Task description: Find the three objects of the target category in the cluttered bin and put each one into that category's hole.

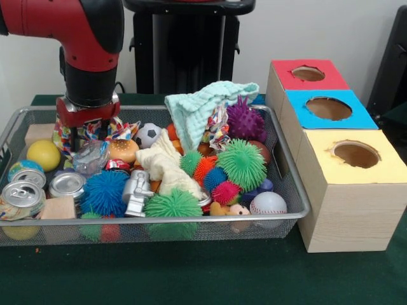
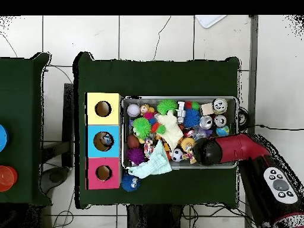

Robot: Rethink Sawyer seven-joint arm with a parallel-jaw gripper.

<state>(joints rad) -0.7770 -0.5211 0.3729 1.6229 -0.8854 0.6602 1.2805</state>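
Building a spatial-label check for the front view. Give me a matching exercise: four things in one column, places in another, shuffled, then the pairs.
Things:
1. yellow ball
2. baseball
3. purple spiky ball
4. red-topped hole

Places, by the front view:
A. bin's near right corner
B. box farthest from the camera
C. bin's left side, beside the end effector
D. bin's far right, next to the pale green cloth

Pairs: 1-C, 2-A, 3-D, 4-B

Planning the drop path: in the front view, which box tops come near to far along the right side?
Yellow-topped hole → blue-topped hole → red-topped hole, farthest back.
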